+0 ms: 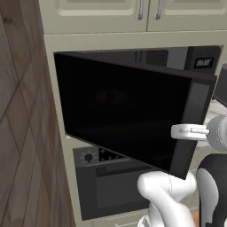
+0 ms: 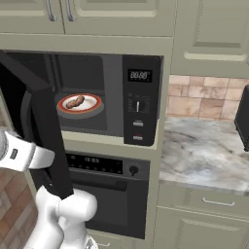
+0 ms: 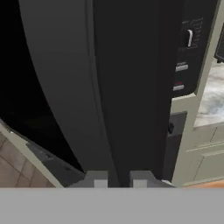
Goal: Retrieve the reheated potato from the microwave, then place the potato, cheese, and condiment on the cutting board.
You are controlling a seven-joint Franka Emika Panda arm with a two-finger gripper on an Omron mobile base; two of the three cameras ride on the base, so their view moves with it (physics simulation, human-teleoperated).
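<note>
Standing open toward the robot, the door point(image 1: 128, 111) of the microwave point(image 2: 112, 97) is swinging out on its left hinge, its free edge running just ahead of the gripper point(image 3: 118, 178). The two dark fingertips point(image 3: 97, 178) are sitting close together, drawn narrow, right at that door edge; whether they are pinching the edge or merely sitting against it cannot be told. Beyond the fingers and past the door edge, the control panel point(image 3: 186, 52) with its knob and buttons is showing. Deep inside the cavity, well beyond the fingers, the potato point(image 2: 75, 102) is lying on a white red-rimmed plate point(image 2: 92, 104). Below the fingers, the oven point(image 2: 104, 194) with its knob is sitting under the microwave, and a marble counter point(image 2: 204, 155) is stretching off past the panel side.
</note>
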